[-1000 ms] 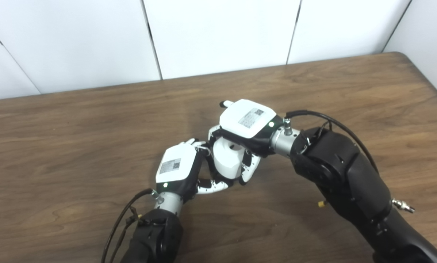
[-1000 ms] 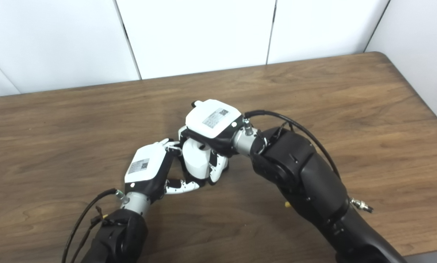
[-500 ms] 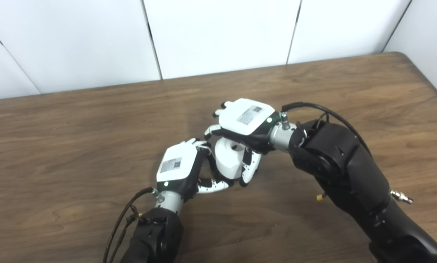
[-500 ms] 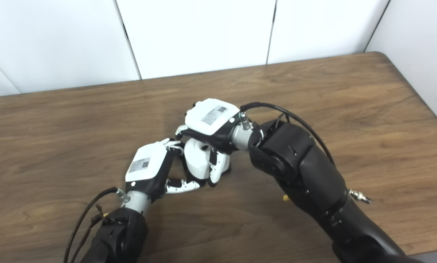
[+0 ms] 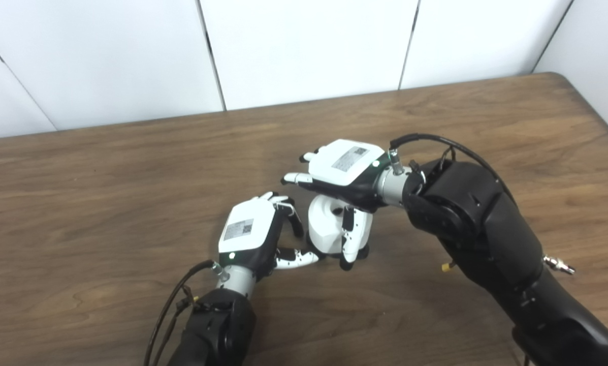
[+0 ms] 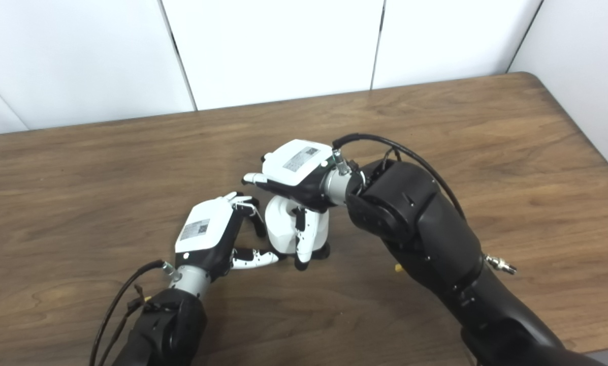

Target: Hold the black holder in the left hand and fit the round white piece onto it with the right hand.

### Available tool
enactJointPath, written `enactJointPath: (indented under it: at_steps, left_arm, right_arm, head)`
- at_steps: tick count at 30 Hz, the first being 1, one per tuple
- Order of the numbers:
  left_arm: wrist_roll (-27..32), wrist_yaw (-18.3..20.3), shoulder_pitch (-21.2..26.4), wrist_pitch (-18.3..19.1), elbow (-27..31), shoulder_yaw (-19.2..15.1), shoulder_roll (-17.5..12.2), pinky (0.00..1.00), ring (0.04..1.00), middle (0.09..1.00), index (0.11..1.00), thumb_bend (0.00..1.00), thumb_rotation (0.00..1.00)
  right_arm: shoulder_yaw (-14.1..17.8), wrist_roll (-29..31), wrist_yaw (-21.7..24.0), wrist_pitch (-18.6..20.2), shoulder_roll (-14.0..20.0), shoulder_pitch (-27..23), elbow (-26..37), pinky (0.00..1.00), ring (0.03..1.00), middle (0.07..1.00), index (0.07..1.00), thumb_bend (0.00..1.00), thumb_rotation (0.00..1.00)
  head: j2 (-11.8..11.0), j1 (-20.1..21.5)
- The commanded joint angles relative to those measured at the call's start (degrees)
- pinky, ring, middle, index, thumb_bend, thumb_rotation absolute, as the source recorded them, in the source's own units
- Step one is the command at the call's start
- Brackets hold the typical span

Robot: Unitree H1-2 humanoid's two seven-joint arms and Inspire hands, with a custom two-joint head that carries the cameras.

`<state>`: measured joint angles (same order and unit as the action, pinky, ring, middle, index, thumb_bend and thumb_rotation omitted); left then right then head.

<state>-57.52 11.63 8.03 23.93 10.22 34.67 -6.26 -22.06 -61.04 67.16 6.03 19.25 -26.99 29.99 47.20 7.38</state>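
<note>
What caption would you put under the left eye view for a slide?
Two robot hands, left and right, meet around a round white piece standing on a wooden table.

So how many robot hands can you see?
2. The left hand is beside the round white piece; the right hand is over it, thumb down its front.

Hand labels' print seemingly unreadable.

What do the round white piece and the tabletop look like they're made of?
Round white piece: likely matte moulded or printed plastic, since its surface is uniform white and lacks gloss. Brown table: wood or wood-look laminate, showing grain streaks and a faint sheen.
</note>
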Motion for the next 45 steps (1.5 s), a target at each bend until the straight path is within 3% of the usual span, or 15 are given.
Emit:
enactJointPath:
  at_steps: [1, 6, 13, 38, 45]
  left_arm:
    - [1.47, 7.49, -2.24, 1.46, -5.42, 2.56, 0.28, 0.90, 0.904, 0.798, 0.486, 0.52, 0.05]
    - [1.36, 7.97, -2.15, 1.81, -5.36, 2.59, 0.35, 0.90, 0.908, 0.802, 0.486, 0.52, 0.05]
    - [1.57, 7.71, -2.16, 1.73, -5.60, 2.44, 0.53, 0.90, 0.909, 0.802, 0.486, 0.52, 0.05]
    - [1.41, 7.47, -1.80, 1.73, -6.46, 2.44, 1.05, 0.90, 0.908, 0.801, 0.486, 0.52, 0.05]
    - [1.51, 7.35, -1.49, 1.58, -7.16, 2.43, 1.02, 0.90, 0.909, 0.800, 0.486, 0.52, 0.05]
  right_arm:
    - [-0.40, 1.91, 4.59, 1.59, 0.74, -0.75, 0.87, 1.00, 1.000, 1.000, 0.989, 1.00, 0.46]
    - [-0.03, 3.58, 4.48, 2.74, 0.88, -0.79, 1.00, 1.00, 1.000, 1.000, 0.992, 1.00, 0.54]
    - [-0.31, 4.72, 4.00, 4.00, 1.46, -1.72, 1.47, 1.00, 1.000, 1.000, 1.000, 1.00, 0.57]
    - [-0.21, 4.30, 3.84, 4.10, 2.31, -2.74, 2.02, 1.00, 1.000, 1.000, 0.995, 1.00, 0.52]
    - [-0.91, 5.18, 5.47, 6.77, 2.76, -4.17, 2.44, 1.00, 1.000, 1.000, 0.999, 1.00, 0.50]
  head:
    - [0.01, 0.06]
    - [0.07, -0.01]
    - [0.03, 0.03]
    - [-0.36, 0.10]
    - [-0.42, 0.29]
